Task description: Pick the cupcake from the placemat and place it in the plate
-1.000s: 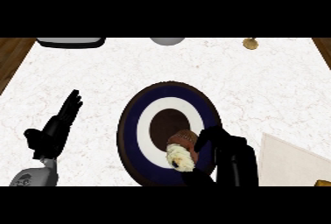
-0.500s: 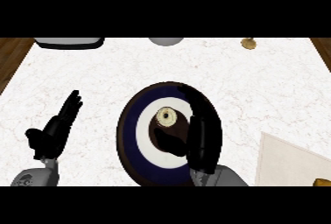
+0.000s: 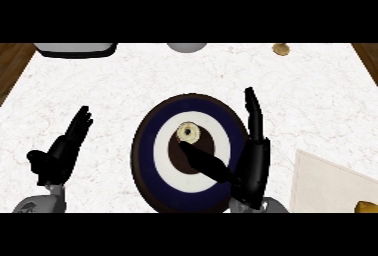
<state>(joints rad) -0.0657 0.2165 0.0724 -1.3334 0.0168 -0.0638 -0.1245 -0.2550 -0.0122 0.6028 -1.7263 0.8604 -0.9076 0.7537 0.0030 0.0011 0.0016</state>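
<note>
You can see the cupcake [image 3: 189,132] sitting inside the plate [image 3: 148,150], on the dark centre disc toward its far side, with its pale top facing up. The plate is dark blue at the rim with a white ring inside it, and it lies on the white marbled counter [image 3: 148,75]. Your right hand [image 3: 251,155] stands over the plate's right rim with its fingers stretched straight toward the far side, grasping nothing; its thumb reaches left across the dark centre and ends just near of the cupcake. Your left hand [image 3: 63,150] rests well to the left of the plate, released, fingers straight and pointing far. The placemat [image 3: 325,185] lies at the near right, and a small yellowish thing [image 3: 367,206] sits on its near edge. Along the far edge you have a grey tray-like object [image 3: 74,48], a grey bowl [image 3: 186,47] and a small tan thing [image 3: 280,48].
</note>
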